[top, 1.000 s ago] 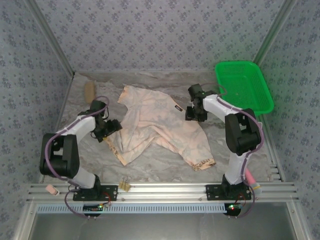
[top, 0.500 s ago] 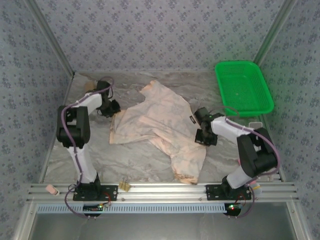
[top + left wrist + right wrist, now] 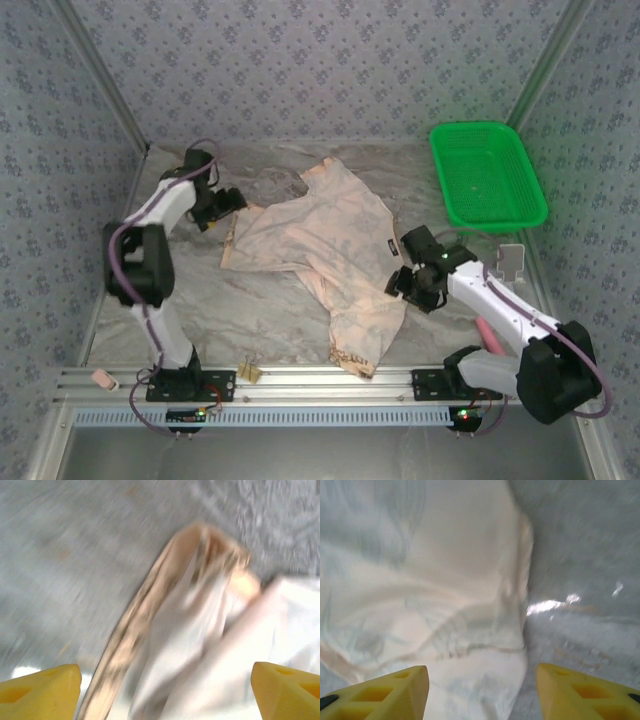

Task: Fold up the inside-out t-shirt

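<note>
Cream t-shirt (image 3: 320,230), seemingly unheld, lies between left hand (image 3: 233,203), right hand (image 3: 402,284).

Basket: green plastic basket (image 3: 487,172), upper right of the frame, lying flat with nothing in it.
Worktop: grey marbled sheet (image 3: 270,320), wrinkled along its far edge; blurred grey in both wrist views (image 3: 65,555) (image 3: 585,555).
Walls: blue-grey patterned wallpaper (image 3: 320,70) on three sides.
Rail: ribbed aluminium rail (image 3: 330,383) across the bottom.
Pink stick: (image 3: 486,334), lower right, on the worktop near the rail.
Tan piece: (image 3: 250,372), small, on the rail's upper edge, left of centre.
Pale block: (image 3: 102,378), at the rail's left end.
White piece: (image 3: 511,260), small, below the basket; kind unclear.
</note>
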Tool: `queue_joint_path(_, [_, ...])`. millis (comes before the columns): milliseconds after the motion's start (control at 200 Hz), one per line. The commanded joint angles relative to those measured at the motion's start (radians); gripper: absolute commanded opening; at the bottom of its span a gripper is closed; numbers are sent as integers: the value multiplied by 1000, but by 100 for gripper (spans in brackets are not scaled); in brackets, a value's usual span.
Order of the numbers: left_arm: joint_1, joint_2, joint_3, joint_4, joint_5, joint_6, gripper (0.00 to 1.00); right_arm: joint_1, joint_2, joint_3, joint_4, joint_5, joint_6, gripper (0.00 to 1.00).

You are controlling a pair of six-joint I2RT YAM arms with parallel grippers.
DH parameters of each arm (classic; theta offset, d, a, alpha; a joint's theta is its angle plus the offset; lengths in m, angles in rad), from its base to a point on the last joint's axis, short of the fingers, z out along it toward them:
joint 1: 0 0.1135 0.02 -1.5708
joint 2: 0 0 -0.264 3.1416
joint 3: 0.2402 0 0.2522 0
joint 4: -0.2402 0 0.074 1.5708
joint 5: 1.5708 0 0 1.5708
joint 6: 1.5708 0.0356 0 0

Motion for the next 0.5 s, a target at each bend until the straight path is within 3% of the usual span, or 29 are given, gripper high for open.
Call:
queue_joint_path(0, [3, -184, -211, -65, -24, -44, 85, 118, -31, -48, -12, -133, -58, 65])
queue_joint_path(90, [-13, -267, -359, -43, 5, -83, 80, 276, -9, -24, 21, -111, -190, 66])
queue_joint_path(300, [-37, -269, -541, 123, 45, -165, 71, 605, 104, 78, 69, 126, -611, 66])
queue_joint_path(495, [-60, -188, -495, 150, -4, -151, 71, 716, 152, 113, 180, 182, -992, 68])
